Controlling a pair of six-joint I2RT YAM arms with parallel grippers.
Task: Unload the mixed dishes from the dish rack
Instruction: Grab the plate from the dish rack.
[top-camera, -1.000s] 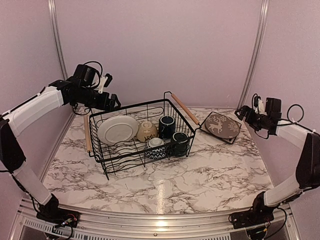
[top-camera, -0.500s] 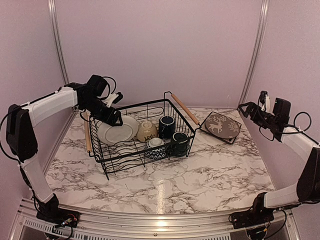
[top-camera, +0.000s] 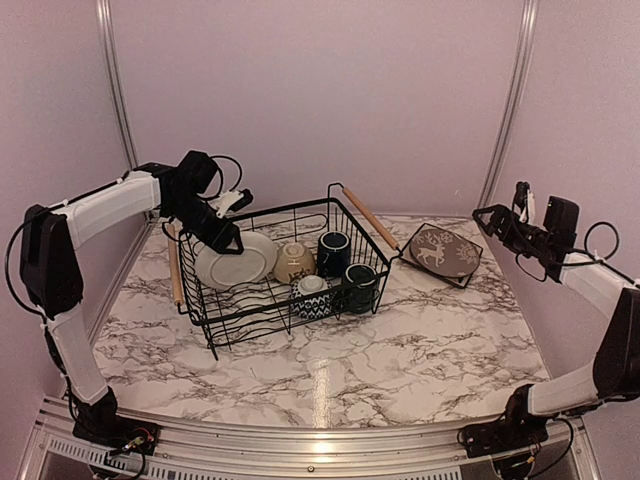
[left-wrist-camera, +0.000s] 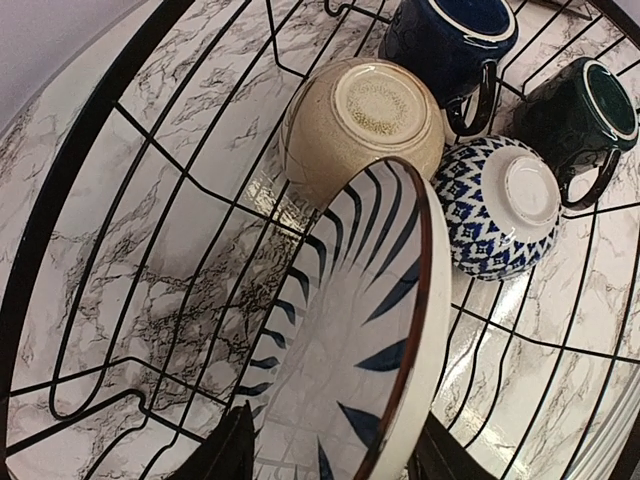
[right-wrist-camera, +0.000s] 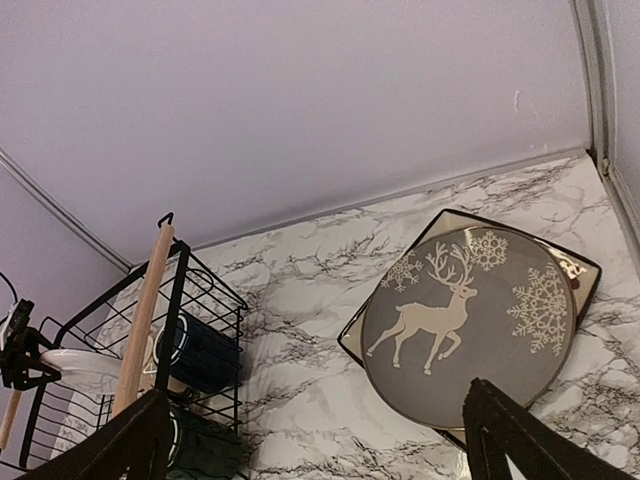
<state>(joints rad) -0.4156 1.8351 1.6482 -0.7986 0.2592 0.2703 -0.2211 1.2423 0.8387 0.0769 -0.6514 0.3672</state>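
On the marble table, unloading is partway: 2 plates are out, 5 dishes sit in the dish rack.
Right of the rack, the reindeer plate lies on the square plate, both done. Inside are the striped plate, leaning on edge at the left end, a cream bowl and a blue patterned bowl, both upside down, a navy mug and a darker mug. The left gripper straddles the striped plate's rim; it is closing but does not pinch yet. The right gripper hangs near the unloaded plates, spread wide and empty.
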